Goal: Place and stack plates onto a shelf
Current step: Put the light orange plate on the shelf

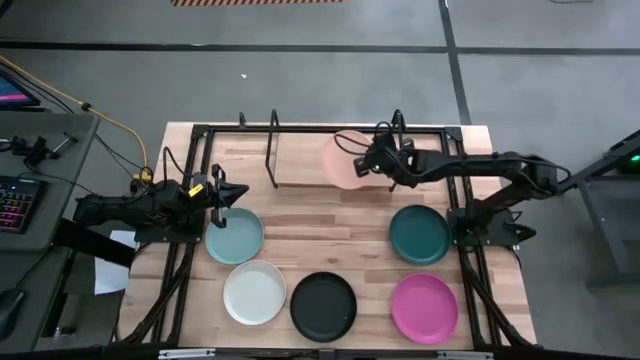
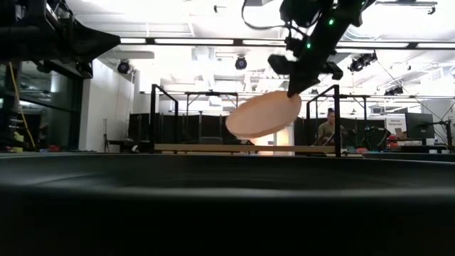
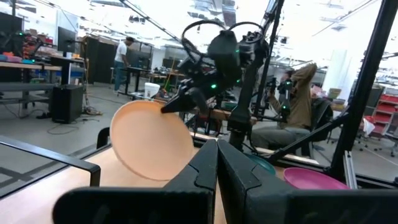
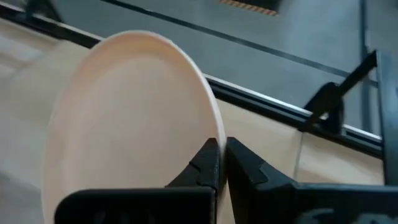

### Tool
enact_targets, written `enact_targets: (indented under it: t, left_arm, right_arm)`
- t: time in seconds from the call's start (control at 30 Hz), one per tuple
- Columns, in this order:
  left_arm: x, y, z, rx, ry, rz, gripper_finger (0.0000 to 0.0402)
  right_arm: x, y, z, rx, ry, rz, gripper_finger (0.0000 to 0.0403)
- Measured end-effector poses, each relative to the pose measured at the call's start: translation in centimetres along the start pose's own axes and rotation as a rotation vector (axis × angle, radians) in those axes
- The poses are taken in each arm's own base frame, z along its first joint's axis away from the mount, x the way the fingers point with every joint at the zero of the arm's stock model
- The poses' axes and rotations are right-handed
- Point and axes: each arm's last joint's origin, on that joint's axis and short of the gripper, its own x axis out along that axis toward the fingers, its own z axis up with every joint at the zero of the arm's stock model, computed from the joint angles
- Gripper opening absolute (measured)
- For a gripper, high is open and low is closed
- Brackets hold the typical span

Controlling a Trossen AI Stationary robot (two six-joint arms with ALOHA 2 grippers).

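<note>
Bright overhead ceiling lights, glare in low view, blurred dark foreground

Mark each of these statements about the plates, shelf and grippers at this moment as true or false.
1. The right gripper is shut on the pale pink plate. True.
2. The pale pink plate lies flat on the shelf. False: it hangs tilted above the board.
3. The left gripper holds the light teal plate. False: it is shut and empty beside it.
4. The black plate lies between the white plate and the magenta plate. True.
5. The dark teal plate is stacked on the magenta plate. False: they lie apart.
</note>
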Motion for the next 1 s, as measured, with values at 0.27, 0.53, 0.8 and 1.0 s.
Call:
enact_targets:
  t: [0.27,0.53,0.8,1.0]
  left_arm:
    - [0.0,0.0,0.0,0.000,0.001,0.001,0.0001]
    - [0.0,0.0,0.0,0.000,0.001,0.001,0.0001]
    - [0.0,0.0,0.0,0.000,0.001,0.001,0.0001]
    - [0.0,0.0,0.0,0.000,0.001,0.001,0.0001]
  right_arm:
    - [2.5,-1.3,0.3,0.025,0.046,-0.068,0.0000]
    - [3.0,-1.8,0.5,0.010,0.066,-0.081,0.0000]
    - [2.9,-2.0,0.2,-0.011,0.088,-0.094,0.0006]
    - [2.9,-2.0,0.3,-0.014,0.079,-0.106,0.0054]
